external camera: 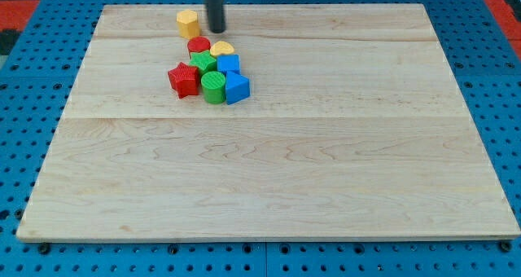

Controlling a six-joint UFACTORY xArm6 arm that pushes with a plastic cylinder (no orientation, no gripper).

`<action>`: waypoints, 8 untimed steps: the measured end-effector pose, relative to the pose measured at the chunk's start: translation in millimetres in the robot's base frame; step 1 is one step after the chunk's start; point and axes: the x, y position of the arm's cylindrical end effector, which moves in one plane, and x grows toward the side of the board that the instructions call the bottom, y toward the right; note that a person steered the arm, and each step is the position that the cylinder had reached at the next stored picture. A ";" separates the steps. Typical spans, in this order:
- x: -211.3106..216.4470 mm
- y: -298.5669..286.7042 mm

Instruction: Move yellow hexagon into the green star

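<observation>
The yellow hexagon [188, 21] lies near the board's top edge, left of centre. My tip [216, 30] stands just to its right, a small gap apart. Below them is a tight cluster. The green star [203, 63] sits in the middle of that cluster, partly hemmed in by the other blocks. A red cylinder [199, 46] lies between the hexagon and the green star.
The cluster also holds a yellow heart-like block [222, 48], a red star [184, 78], a green cylinder [214, 88] and two blue blocks [229, 64] [237, 87]. The wooden board [269, 171] lies on a blue pegboard.
</observation>
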 end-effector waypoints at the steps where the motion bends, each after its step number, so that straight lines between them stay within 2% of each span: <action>1: -36.4 -6.0; 2: -40.1 -73.2; 3: 15.7 -80.2; 4: 34.4 -85.4; 5: 8.4 -116.4; 6: 23.4 -135.8; 7: 65.4 -135.1; 8: 83.0 -108.4</action>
